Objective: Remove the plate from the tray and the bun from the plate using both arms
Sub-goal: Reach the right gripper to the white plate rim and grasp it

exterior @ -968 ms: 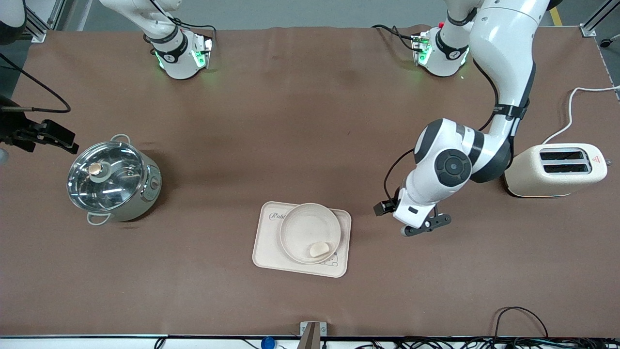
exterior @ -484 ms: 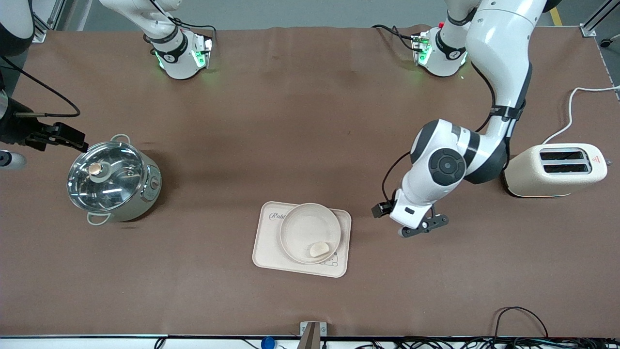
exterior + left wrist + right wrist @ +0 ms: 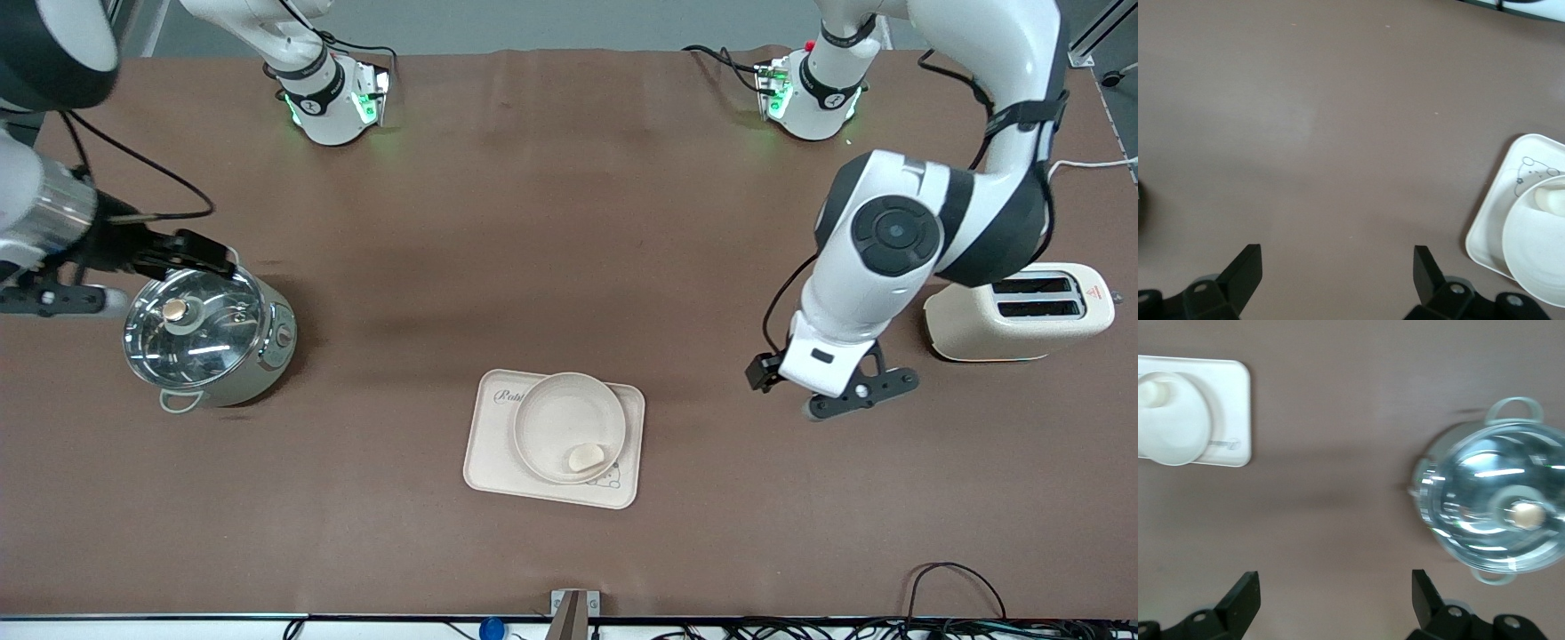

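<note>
Currently, right end effector [image 3: 53, 298], released, hovers beside the lidded pot [image 3: 209, 333]; the bun [image 3: 583, 458] lies on the plate [image 3: 556, 413], which rests on the tray [image 3: 484, 467] at mid-desk; left end effector [image 3: 858, 397], released, hangs over bare desk near the toaster [image 3: 1022, 313]. Ideally, each approaches from its own end, low and level.

My work surface is a table [image 3: 569, 222] under a brown cover, lit evenly from above. Grey floor shows past its top edge, with aluminium frame posts [image 3: 67, 40] at the corners. A white rail [image 3: 178, 620] and black cables [image 3: 951, 587] run along the edge nearest the front camera.
</note>
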`<state>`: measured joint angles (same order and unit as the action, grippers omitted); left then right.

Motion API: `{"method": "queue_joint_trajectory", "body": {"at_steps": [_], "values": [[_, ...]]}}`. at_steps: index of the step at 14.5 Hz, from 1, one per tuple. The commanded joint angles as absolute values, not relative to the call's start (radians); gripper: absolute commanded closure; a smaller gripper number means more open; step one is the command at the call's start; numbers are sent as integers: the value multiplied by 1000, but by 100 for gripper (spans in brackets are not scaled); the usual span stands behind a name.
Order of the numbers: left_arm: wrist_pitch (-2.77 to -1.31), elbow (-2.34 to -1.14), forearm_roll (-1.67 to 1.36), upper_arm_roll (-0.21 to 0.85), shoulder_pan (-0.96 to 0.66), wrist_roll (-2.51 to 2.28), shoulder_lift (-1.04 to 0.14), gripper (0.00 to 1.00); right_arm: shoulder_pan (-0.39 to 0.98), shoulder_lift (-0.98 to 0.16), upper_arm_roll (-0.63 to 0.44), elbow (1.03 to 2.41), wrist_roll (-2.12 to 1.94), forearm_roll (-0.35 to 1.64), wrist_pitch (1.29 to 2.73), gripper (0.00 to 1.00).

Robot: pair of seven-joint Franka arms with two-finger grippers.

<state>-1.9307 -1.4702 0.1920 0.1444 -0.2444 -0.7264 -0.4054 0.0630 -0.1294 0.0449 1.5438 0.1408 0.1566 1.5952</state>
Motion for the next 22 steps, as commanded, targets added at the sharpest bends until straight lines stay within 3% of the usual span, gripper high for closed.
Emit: {"method": "queue_joint_trajectory", "body": {"at_steps": [1,5,11,17,18,20,22], "values": [[-1907,-1485,199,166,-227,-729,-374,0,103,-178,40,1604,167,269,1690,0],[-1885,-1483,193,186,-219,-727,-305,0,251,-335,40,1652,336,376,1998,0],[-1819,-1488,176,187,-216,-718,-276,0,397,-648,40,1579,405,492,2512,0],[-1833,-1483,-9,180,-207,-539,-302,0,477,-874,38,1451,403,486,2762,2],[-1854,-1483,-38,179,-190,-504,-314,0,494,-896,38,1442,403,486,2796,7],[-1896,-1488,-80,181,-190,-479,-319,0,520,-922,38,1436,400,485,2819,28],[-1928,-1496,-81,186,-199,-479,-324,0,525,-930,38,1434,388,482,2819,54]]}}
